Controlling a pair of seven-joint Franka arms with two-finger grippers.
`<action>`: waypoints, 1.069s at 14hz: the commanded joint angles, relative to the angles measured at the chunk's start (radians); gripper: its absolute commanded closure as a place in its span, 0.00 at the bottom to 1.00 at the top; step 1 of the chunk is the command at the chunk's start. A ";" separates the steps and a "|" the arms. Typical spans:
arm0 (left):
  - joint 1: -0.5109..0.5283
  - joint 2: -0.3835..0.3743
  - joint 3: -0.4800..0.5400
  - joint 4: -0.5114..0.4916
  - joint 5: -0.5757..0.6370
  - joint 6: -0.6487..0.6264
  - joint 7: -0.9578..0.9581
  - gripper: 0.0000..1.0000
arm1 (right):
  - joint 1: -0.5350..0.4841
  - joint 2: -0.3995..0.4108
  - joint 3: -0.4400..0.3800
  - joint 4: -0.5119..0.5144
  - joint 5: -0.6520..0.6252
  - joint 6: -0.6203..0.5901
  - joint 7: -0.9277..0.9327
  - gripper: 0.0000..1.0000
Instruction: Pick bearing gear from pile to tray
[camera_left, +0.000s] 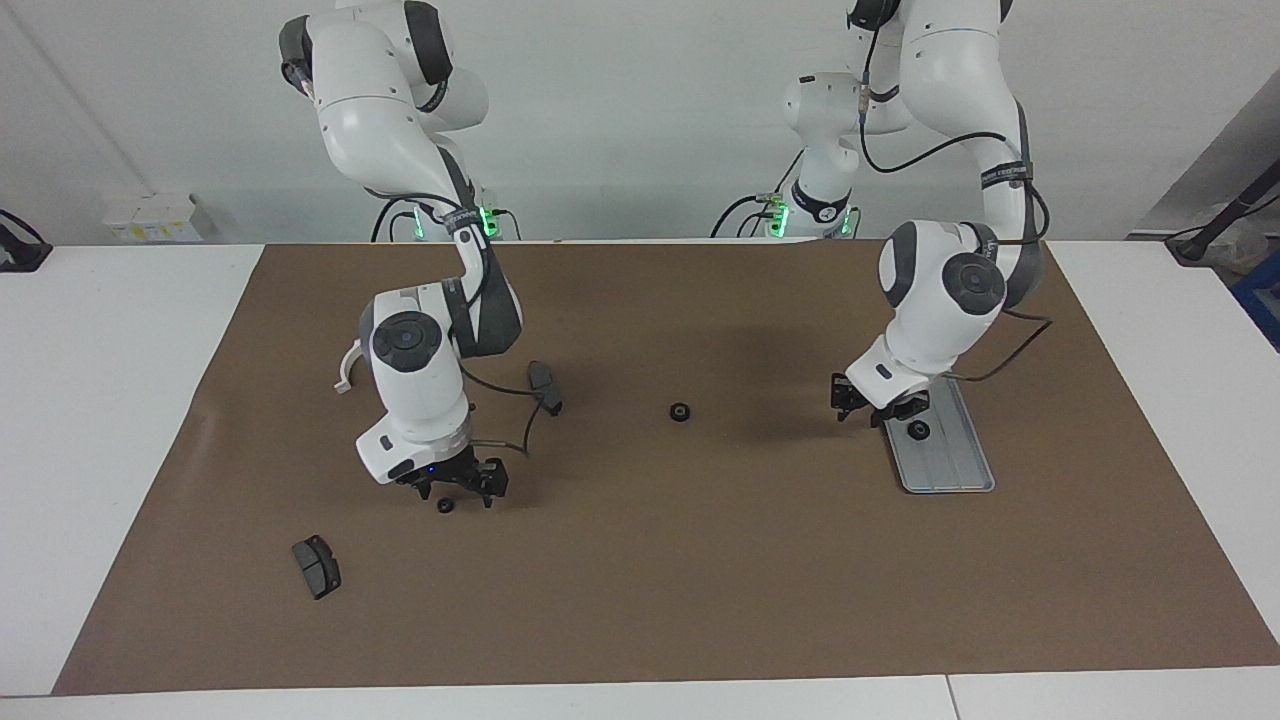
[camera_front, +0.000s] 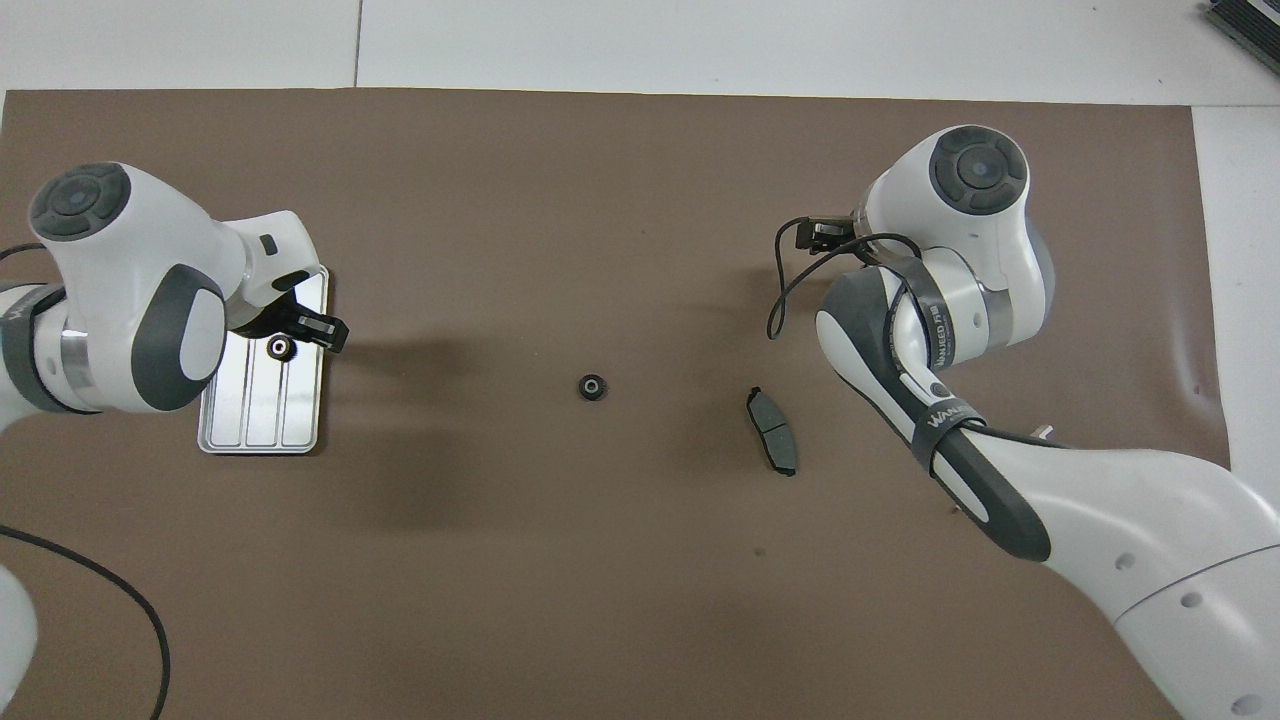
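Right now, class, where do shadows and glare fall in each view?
Overhead view: the tray glints, a soft shadow spreads over the mat beside it. Facing view: faint shadow beside the middle gear; green lights glow at the robots' bases.

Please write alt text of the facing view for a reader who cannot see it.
The right claw hangs open just over a small black gear on the brown mat. The left claw is at the edge of the metal tray, where one gear lies; another gear lies mid-table.
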 joint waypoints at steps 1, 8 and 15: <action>-0.082 -0.018 0.011 -0.016 0.006 0.038 -0.178 0.47 | -0.023 -0.012 0.017 -0.033 0.037 0.023 -0.023 0.18; -0.283 0.053 0.010 -0.022 0.003 0.278 -0.597 0.36 | -0.052 -0.012 0.015 -0.045 0.058 0.028 -0.053 0.46; -0.365 0.060 0.010 -0.042 -0.002 0.297 -0.643 0.33 | -0.055 -0.012 0.017 -0.053 0.058 0.029 -0.051 0.78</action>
